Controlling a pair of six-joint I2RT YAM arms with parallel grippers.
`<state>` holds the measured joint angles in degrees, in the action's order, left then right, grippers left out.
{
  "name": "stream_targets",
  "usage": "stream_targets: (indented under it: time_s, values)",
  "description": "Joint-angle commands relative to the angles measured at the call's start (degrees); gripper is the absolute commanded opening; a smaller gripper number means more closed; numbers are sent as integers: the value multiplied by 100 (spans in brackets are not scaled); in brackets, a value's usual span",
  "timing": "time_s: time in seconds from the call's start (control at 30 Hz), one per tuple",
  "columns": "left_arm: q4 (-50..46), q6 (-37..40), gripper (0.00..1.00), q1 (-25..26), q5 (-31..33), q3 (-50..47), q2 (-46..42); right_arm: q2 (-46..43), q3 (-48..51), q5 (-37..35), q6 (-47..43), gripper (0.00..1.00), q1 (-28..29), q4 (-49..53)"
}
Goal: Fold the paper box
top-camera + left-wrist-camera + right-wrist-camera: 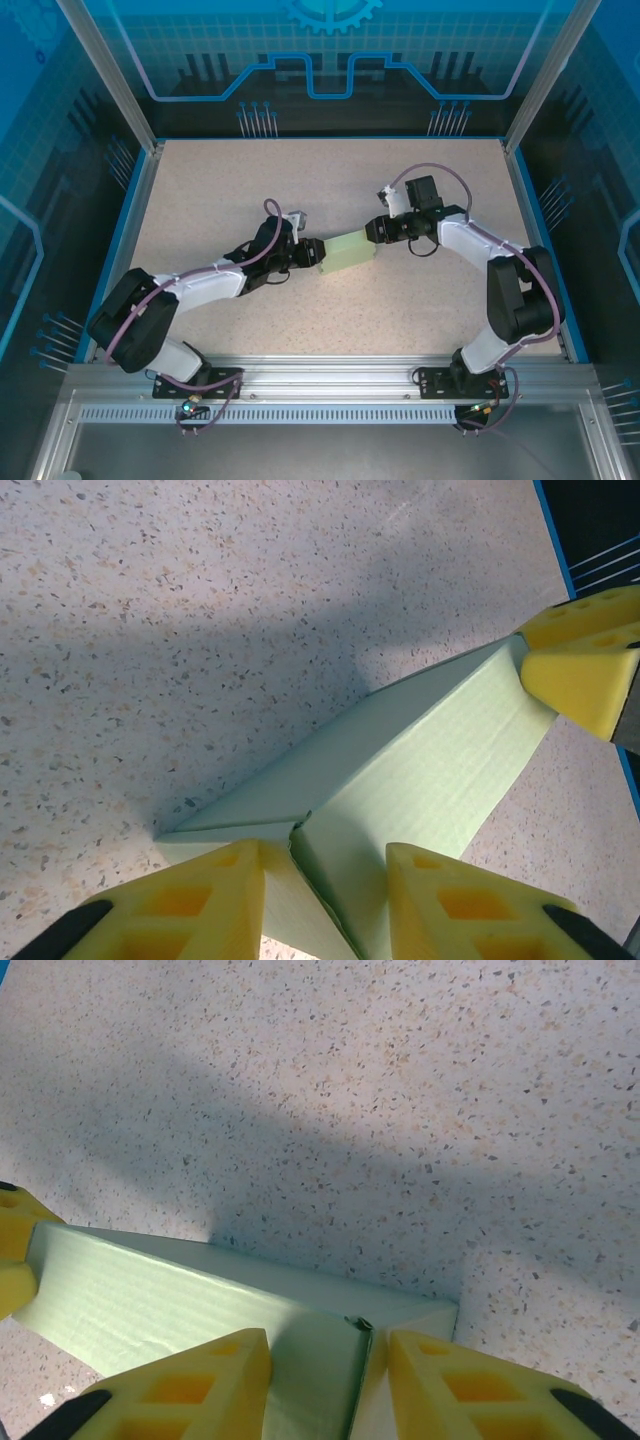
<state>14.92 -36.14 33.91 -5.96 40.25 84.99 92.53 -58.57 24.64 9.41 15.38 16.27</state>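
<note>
Near the centre of the speckled tabletop [250, 180], a mint-green paper box [347, 250] is clamped at opposite ends by the left end effector [316, 252] and the right end effector [373, 234].

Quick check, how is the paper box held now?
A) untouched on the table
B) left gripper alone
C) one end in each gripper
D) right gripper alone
C: the left gripper and right gripper each clamp one end of the paper box.
</note>
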Motion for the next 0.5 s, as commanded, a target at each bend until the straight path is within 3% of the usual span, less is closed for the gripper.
stream_targets:
  time_s: [0.0, 0.23, 0.47]
  values:
    - [238, -77, 33, 28, -300, 137, 182, 12, 227, 167, 94, 37, 130, 175]
    - [347, -78, 33, -97, -277, 442, 400, 10, 211, 729, 538, 35, 125, -553]
    - [131, 291, 33, -477, -336, 1299, 882, 361, -427, 651, 755, 35, 131, -1010]
